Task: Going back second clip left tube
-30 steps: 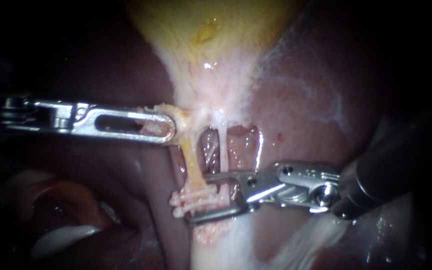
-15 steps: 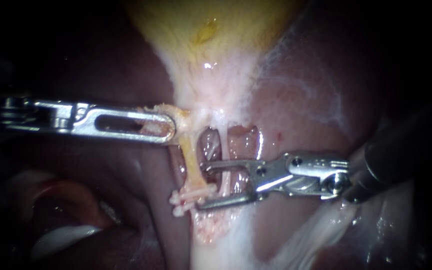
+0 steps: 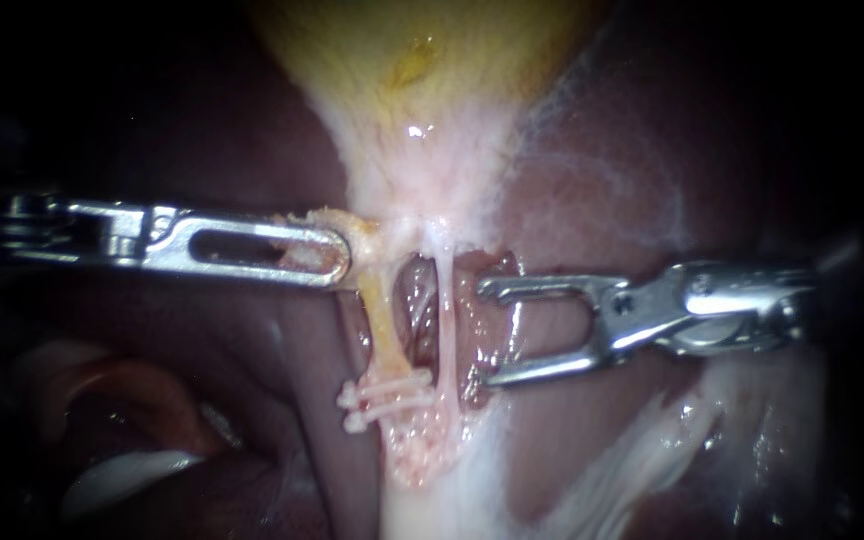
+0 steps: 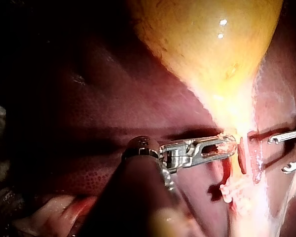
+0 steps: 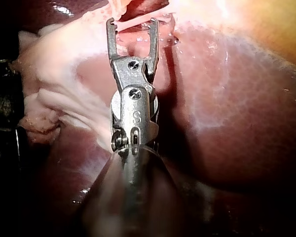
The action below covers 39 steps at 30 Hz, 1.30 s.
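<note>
The left instrument [image 3: 337, 258] reaches in level, its jaws closed on a tag of yellowish tissue [image 3: 360, 232] just below the narrowing neck of the gallbladder [image 3: 422, 90]. From that tag the left tube [image 3: 380, 315] runs down to two white clips [image 3: 384, 396] lying side by side across its lower end. A paler tube [image 3: 444, 320] hangs just beside it. The right instrument [image 3: 487, 335] stands on the far side of both tubes, over the liver [image 3: 602, 200], its jaws spread wide and gripping nothing, tips near the paler tube but apart from it.
</note>
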{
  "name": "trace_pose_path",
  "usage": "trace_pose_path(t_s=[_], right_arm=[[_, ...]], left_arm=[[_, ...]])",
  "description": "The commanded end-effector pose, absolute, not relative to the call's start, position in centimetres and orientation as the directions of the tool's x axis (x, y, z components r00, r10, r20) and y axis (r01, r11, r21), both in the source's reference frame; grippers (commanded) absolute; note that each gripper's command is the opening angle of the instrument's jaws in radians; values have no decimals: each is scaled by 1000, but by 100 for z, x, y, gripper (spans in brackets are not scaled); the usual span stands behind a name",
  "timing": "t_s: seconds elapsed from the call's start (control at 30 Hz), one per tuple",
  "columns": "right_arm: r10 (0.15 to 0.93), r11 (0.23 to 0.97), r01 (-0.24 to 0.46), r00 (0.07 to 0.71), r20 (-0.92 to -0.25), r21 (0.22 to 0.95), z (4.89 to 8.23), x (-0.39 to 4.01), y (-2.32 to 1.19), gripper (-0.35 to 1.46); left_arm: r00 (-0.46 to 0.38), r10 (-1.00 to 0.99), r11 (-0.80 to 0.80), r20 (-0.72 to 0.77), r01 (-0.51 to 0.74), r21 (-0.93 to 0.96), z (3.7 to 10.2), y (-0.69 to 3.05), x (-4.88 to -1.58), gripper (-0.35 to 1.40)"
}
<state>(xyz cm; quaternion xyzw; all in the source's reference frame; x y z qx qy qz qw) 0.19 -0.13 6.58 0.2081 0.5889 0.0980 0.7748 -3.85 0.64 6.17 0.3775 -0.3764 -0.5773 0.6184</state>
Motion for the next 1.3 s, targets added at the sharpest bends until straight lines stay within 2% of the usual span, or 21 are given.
trace_pose_path(t_s=[0.03, 0.23, 0.9, 1.3], right_arm=[[392, 897, 90, 288, -874, 432, 655, 14, -8, 50], [377, 906, 85, 289, -880, 415, 647, -3, 1, 50], [376, 906, 86, 289, -880, 415, 644, -4, -2, 50], [376, 906, 86, 289, -880, 415, 643, -4, -3, 50]], left_arm=[[50, -998, 48, 30, 430, 902, 618, 64, -386, -35], [50, -998, 48, 30, 430, 901, 618, 64, -386, -35], [46, -998, 58, 42, 440, 896, 676, 68, -415, -35], [45, -998, 54, 38, 439, 897, 681, 69, -418, -35]])
